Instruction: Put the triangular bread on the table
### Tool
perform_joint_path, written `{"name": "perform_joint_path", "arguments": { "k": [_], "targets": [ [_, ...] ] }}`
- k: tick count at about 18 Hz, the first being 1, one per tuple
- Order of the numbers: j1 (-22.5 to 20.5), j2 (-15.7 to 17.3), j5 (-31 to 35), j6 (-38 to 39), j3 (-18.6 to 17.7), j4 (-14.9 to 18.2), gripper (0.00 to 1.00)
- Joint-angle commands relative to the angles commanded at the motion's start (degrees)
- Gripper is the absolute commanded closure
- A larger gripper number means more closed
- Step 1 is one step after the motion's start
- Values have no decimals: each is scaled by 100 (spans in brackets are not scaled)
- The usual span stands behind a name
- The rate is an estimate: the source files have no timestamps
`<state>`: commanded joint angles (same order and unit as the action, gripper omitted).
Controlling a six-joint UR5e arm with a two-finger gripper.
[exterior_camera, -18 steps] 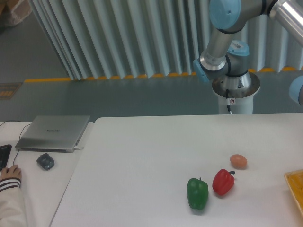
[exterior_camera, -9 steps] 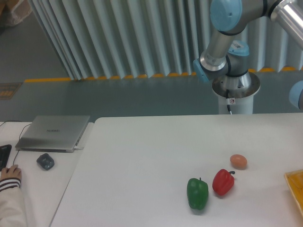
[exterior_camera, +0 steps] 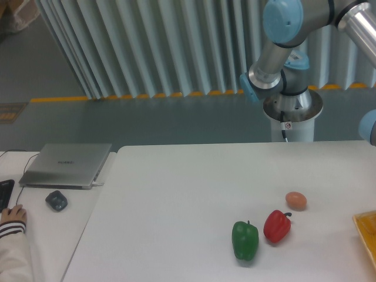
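Little has changed: the arm [exterior_camera: 282, 35] has crept slightly down, and you can't see the gripper or the triangular bread, both out of frame. Right of the table's [exterior_camera: 176, 194] middle sit a green pepper [exterior_camera: 245, 239], red pepper [exterior_camera: 277, 226], egg [exterior_camera: 296, 200] and yellow tray [exterior_camera: 367, 232]; the left stays open.

Backdrop: pale vertical-slat curtain [exterior_camera: 176, 47] across the rear. Grey floor [exterior_camera: 135, 120] with a yellow-orange stripe [exterior_camera: 117, 97] along its base. White side desk [exterior_camera: 41, 235] at left. Even, diffuse lighting.
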<state>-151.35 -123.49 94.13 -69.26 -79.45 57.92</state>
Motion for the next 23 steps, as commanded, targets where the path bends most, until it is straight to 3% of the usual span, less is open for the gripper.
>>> {"name": "perform_joint_path", "arguments": {
  "k": [3,6,7,13,16,19,23],
  "targets": [
    [9,18,9,35,9,0,49],
    [9,26,17,53,9,17,73],
    [9,35,17,53,9,18,75],
    [-35,176,-35,44,105,289,75],
    [-122,272,-210,27,193,684,75],
    [-360,632,-1000,-96,193,1351,75],
    [-194,984,-1334,-141,185,1959,76]
  ]
}}
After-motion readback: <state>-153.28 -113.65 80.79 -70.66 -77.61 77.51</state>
